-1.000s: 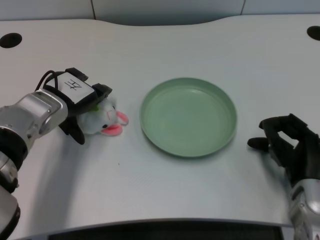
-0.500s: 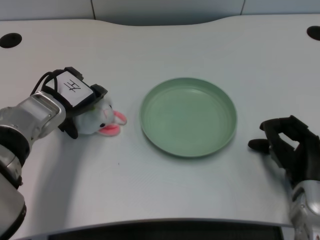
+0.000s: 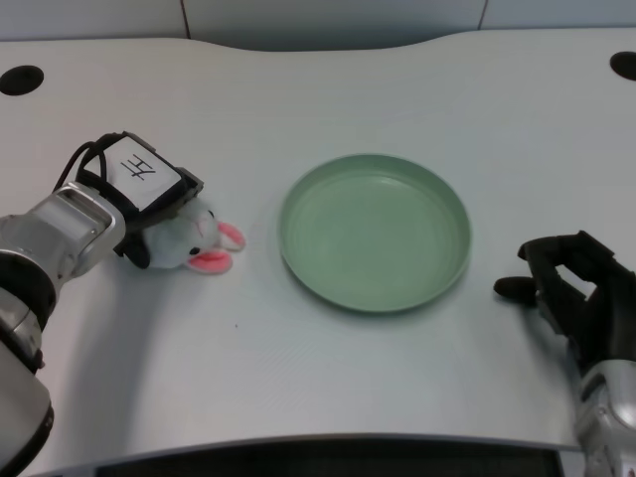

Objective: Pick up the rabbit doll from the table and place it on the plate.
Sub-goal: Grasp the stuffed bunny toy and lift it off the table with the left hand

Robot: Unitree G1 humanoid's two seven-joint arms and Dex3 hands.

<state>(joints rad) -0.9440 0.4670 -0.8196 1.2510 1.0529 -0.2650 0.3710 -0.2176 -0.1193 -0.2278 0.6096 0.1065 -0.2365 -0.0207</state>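
The rabbit doll (image 3: 199,238), white with pink ears, lies at the left of the white table, its ears pointing toward the plate. My left hand (image 3: 139,191) sits over its back half and is closing around the body; a white label shows on the back of the hand. The doll's rear is hidden under the hand. I cannot tell whether the doll is off the table or still touching it. The round green plate (image 3: 373,234) stands empty at the middle of the table, a short gap to the right of the doll.
My right hand (image 3: 574,290) rests at the table's right with fingers curled, just beyond the plate's rim. Two dark round holes (image 3: 20,79) (image 3: 624,65) sit in the table's far corners. The table's front edge runs along the bottom.
My left hand has drawn a little to the left and back, and the rabbit doll has shifted with it, slightly farther from the plate. The plate and right hand have stayed put.
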